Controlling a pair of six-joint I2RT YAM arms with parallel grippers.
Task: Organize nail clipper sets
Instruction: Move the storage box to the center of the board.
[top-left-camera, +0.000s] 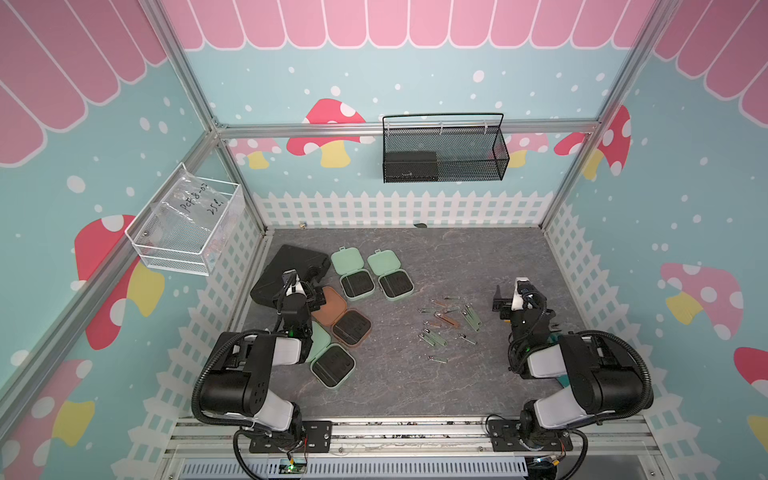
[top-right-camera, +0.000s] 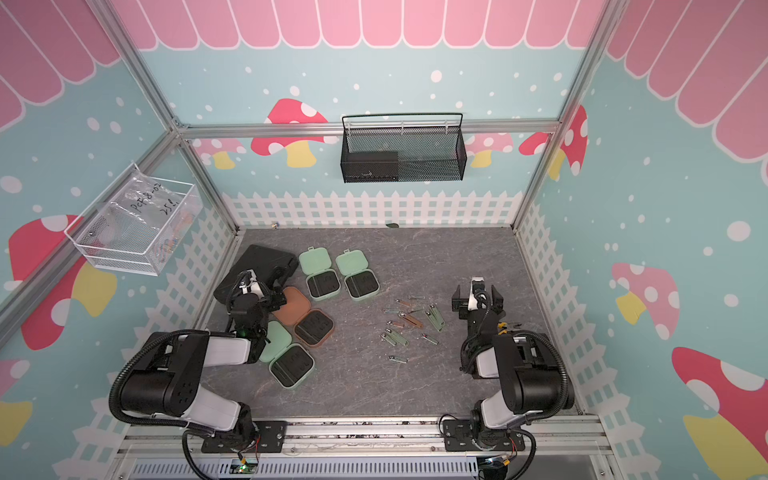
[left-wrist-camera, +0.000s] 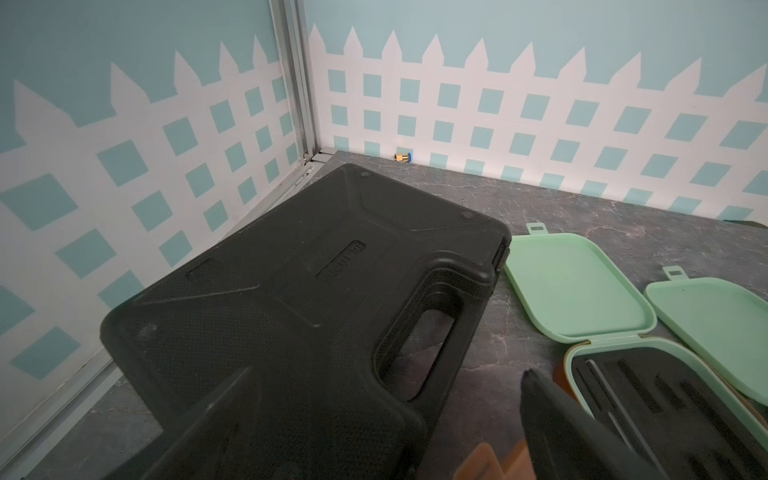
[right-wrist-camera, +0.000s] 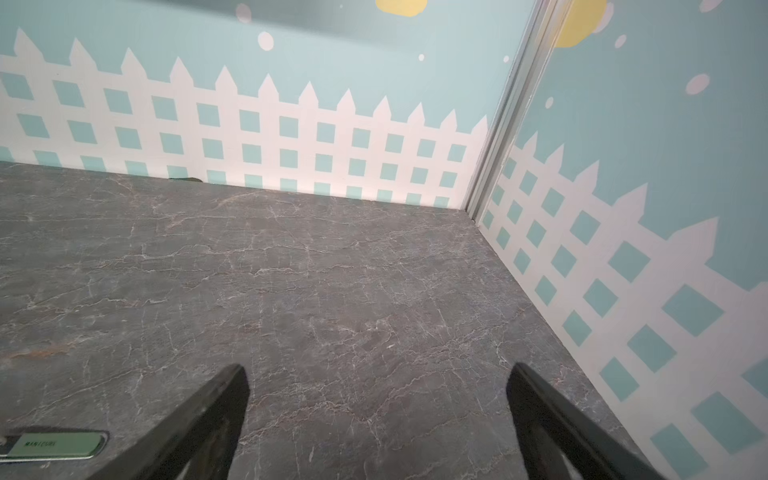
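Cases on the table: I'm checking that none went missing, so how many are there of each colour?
Mint green cases: 3
Brown case: 1
Large black case: 1
Total: 5

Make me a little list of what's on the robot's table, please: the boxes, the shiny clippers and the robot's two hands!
Green cases: three, all open, black inserts showing; two side by side farther back, one nearer the left arm
Brown case: one, open, between the green ones
Big black case: closed, far left by the wall
Clippers and tools: loose, scattered on the table, right of the cases
Left gripper: open, holding nothing, over the black case's handle
Right gripper: open, holding nothing, over bare table
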